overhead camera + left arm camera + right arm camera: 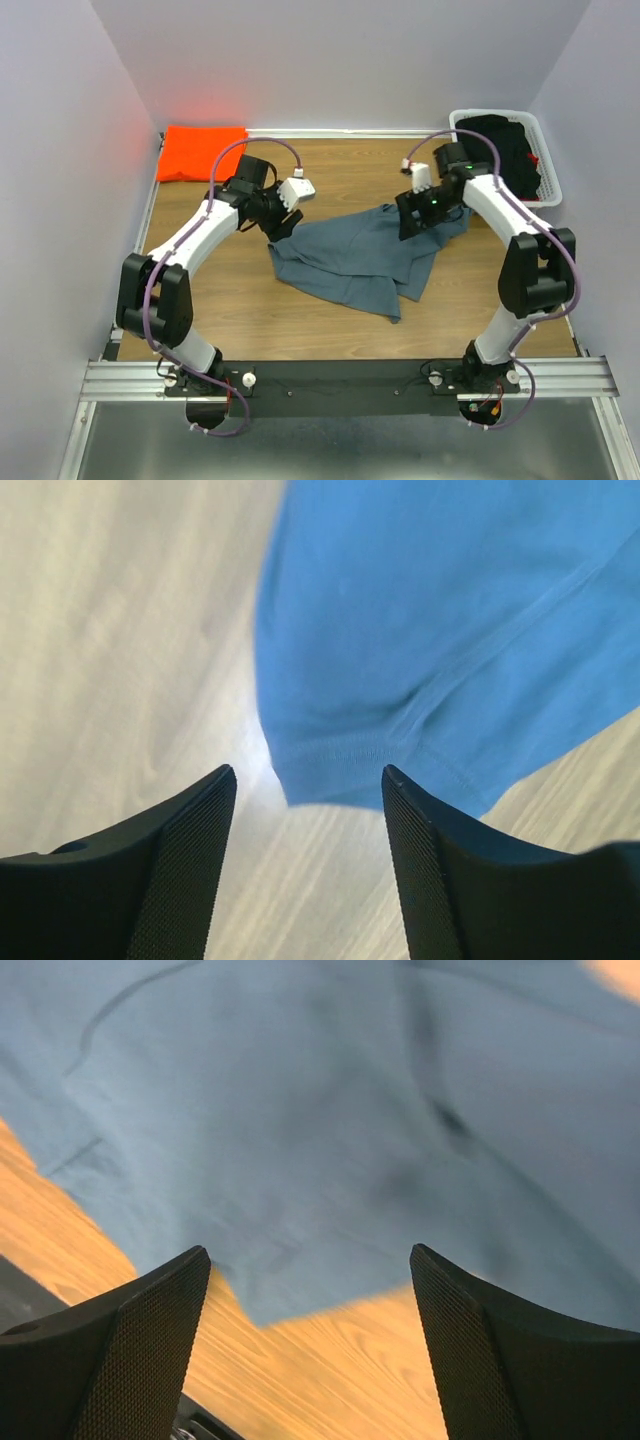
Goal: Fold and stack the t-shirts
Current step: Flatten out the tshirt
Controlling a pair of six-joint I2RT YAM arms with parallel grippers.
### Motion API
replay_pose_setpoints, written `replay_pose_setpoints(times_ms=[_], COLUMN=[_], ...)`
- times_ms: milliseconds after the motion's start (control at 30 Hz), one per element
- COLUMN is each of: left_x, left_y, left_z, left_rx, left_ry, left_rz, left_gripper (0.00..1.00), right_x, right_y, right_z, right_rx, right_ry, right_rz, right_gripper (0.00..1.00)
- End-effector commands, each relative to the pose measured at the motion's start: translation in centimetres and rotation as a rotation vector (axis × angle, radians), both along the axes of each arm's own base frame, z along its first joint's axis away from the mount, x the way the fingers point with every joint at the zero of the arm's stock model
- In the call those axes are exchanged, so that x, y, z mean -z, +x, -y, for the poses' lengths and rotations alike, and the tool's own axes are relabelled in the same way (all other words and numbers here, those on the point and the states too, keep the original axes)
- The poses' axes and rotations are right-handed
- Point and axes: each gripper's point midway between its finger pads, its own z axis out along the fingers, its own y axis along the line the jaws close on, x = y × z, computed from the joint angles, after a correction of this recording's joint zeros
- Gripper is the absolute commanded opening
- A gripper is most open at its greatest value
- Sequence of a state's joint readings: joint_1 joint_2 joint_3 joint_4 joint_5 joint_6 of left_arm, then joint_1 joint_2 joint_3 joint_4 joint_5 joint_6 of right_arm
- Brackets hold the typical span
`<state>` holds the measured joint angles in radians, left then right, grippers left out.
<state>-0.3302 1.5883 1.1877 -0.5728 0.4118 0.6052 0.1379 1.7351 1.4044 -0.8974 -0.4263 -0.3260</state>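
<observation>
Blue-grey t-shirt crumpled on table. Left hand & right hand both open, empty, at its edges. Best: pinch hems squarely, spread flat.

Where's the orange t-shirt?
In the top view, the orange t-shirt lies folded in the far left corner, beyond the left gripper and apart from the blue-grey t-shirt.

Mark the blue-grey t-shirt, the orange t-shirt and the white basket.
blue-grey t-shirt (355,255), top external view, middle of the crumpled body.
orange t-shirt (203,150), top external view, centre of the folded cloth.
white basket (548,172), top external view, its right wall.
</observation>
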Motion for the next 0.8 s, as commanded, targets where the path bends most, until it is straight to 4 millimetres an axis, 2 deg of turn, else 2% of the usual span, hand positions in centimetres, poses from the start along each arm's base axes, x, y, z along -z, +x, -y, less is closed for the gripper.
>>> replay_pose_setpoints(times_ms=[0, 67, 167, 333, 400, 433, 467, 500, 533, 567, 600, 633, 667, 767], left_x=[-5.6, -6.4, -7.1, -7.9, -8.3, -8.3, -8.4, -8.6, -8.8, -9.1, -9.9, -10.2, -10.7, -11.9], left_y=[-0.3, -0.2, -0.2, 0.3, 0.6, 0.8, 1.1, 1.2, 1.3, 1.3, 1.7, 1.7, 1.7, 1.9], left_z=[1.8, 1.6, 1.1, -0.3, -1.0, -1.3, -1.9, -2.2, -2.6, -2.6, -3.4, -3.7, -4.1, -4.5], left_rx=[0.022, 0.012, -0.011, -0.065, -0.085, -0.093, -0.115, -0.121, -0.13, -0.122, -0.139, -0.141, -0.139, -0.14], left_ry=[-0.158, -0.167, -0.173, -0.172, -0.175, -0.176, -0.179, -0.185, -0.193, -0.217, -0.233, -0.246, -0.272, -0.291], left_rz=[0.05, 0.063, 0.068, 0.096, 0.111, 0.112, 0.109, 0.106, 0.101, 0.093, 0.101, 0.09, 0.088, 0.107], left_gripper=[0.7, 0.7, 0.71, 0.72, 0.72, 0.72, 0.72, 0.72, 0.72, 0.72, 0.72, 0.72, 0.72, 0.71], right_x=[3.3, 4.2, 6.3, 10.4, 10.6, 10.6, 10.0, 9.3, 8.4, 6.6, 3.9, 1.9, -2.4, -8.2], right_y=[0.5, 1.0, 0.6, -2.4, -3.5, -3.8, -4.0, -4.2, -4.3, -3.6, -3.3, -2.9, -2.4, -2.2], right_z=[-3.3, -3.7, -5.2, -8.3, -10.0, -10.7, -11.7, -12.5, -13.2, -14.2, -15.2, -15.9, -16.9, -17.7], right_rx=[-0.002, 0.008, -0.008, -0.089, -0.134, -0.148, -0.163, -0.18, -0.195, -0.203, -0.211, -0.222, -0.236, -0.248], right_ry=[-0.025, -0.05, -0.084, -0.137, -0.112, -0.098, -0.06, -0.035, 0.0, 0.049, 0.113, 0.152, 0.225, 0.308], right_rz=[-0.026, -0.02, -0.049, -0.129, -0.151, -0.159, -0.166, -0.165, -0.163, -0.142, -0.106, -0.072, 0.005, 0.104], right_gripper=[0.95, 1.0, 1.0, 0.99, 0.85, 0.75, 0.63, 0.37, 0.22, 0.08, 0.01, 0.0, 0.01, 0.01])
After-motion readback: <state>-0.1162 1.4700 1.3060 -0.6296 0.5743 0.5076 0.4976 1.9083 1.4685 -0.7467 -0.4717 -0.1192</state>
